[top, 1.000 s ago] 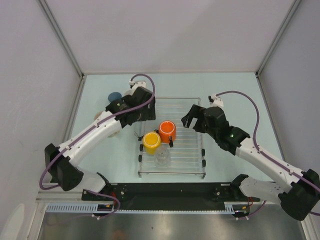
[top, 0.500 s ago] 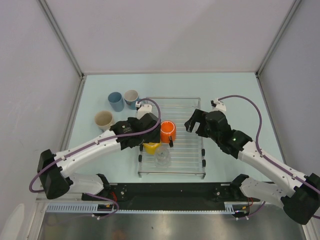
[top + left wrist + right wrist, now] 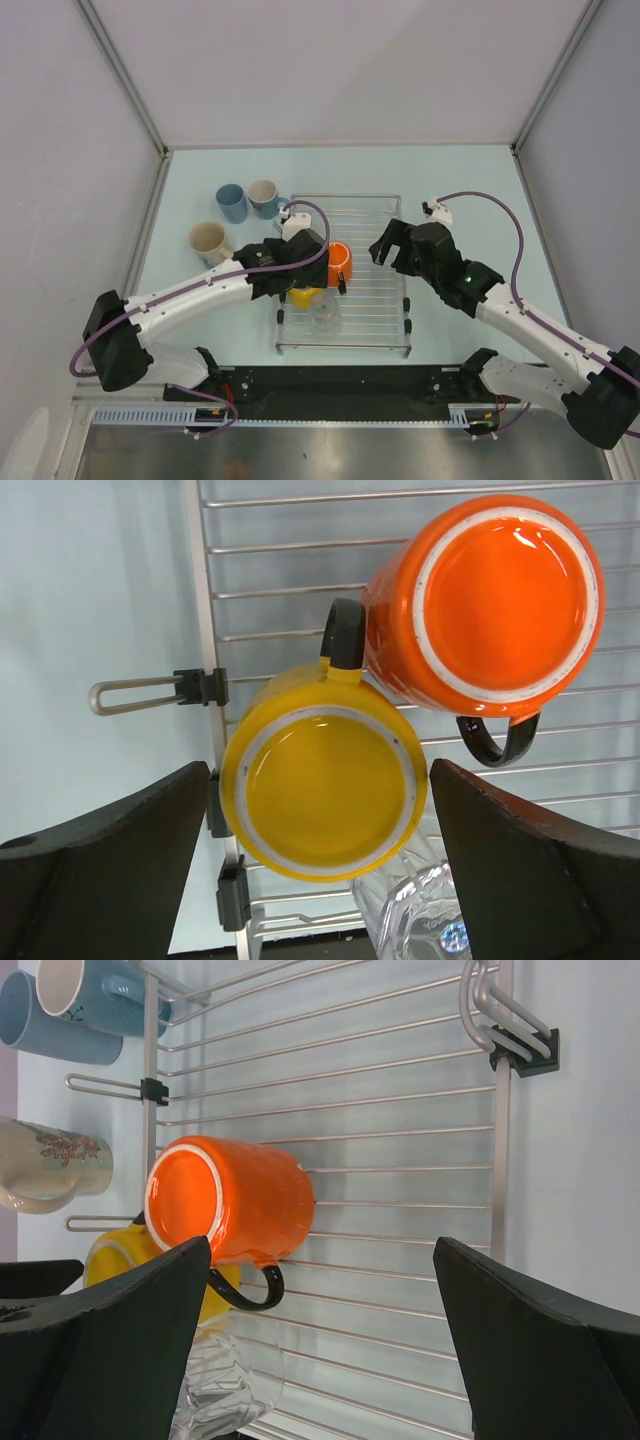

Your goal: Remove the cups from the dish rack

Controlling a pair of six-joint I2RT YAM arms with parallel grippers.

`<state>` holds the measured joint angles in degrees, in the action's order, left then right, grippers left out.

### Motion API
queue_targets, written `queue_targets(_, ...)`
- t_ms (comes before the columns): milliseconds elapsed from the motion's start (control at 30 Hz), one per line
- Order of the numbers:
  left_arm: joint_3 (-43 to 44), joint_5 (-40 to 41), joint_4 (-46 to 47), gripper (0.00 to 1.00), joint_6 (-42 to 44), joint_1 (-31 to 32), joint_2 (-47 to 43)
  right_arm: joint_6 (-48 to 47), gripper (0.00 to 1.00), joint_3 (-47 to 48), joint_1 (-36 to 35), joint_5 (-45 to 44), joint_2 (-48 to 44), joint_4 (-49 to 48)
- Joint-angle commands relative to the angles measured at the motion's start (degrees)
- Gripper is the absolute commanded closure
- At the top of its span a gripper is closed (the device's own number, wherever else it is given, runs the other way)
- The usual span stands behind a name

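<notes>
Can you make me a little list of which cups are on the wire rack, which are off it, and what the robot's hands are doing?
On the rack: yellow cup, bottom up; orange mug with black handle, bottom up; small clear glass
Rack: flat silver wire dish rack
Off the rack, to its left: two light blue cups and a taller beige cup, standing on the pale green table
Left gripper: open, above the yellow cup, one finger on each side
Right gripper: open, over the rack, holding nothing
</notes>
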<state>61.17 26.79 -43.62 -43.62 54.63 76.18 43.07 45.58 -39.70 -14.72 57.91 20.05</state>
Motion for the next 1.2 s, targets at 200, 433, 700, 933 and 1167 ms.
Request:
queue_targets(200,-2.1,-3.4,4.06,0.03,-1.21,0.48,4.06,0.44,0.0,-1.11,-0.38,-1.19,-0.17,-0.54)
queue_targets(433,-3.07,-4.2,4.94,0.04,-1.47,0.48,4.94,0.52,0.0,-1.46,-0.46,-1.1,-0.17,-0.46)
queue_targets(700,-4.65,-5.51,7.31,0.13,-1.03,0.48,6.61,0.52,0.0,-1.81,-0.37,-1.19,-0.34,-0.46)
queue_targets(933,-5.27,-5.52,8.2,1.0,-0.6,0.48,6.35,0.17,0.0,-1.9,-0.37,-1.36,-0.69,-0.45)
queue_targets(1167,-2.55,-4.55,6.79,1.0,4.15,0.48,3.81,-1.49,0.0,-0.41,-0.37,-0.93,-0.52,-0.28)
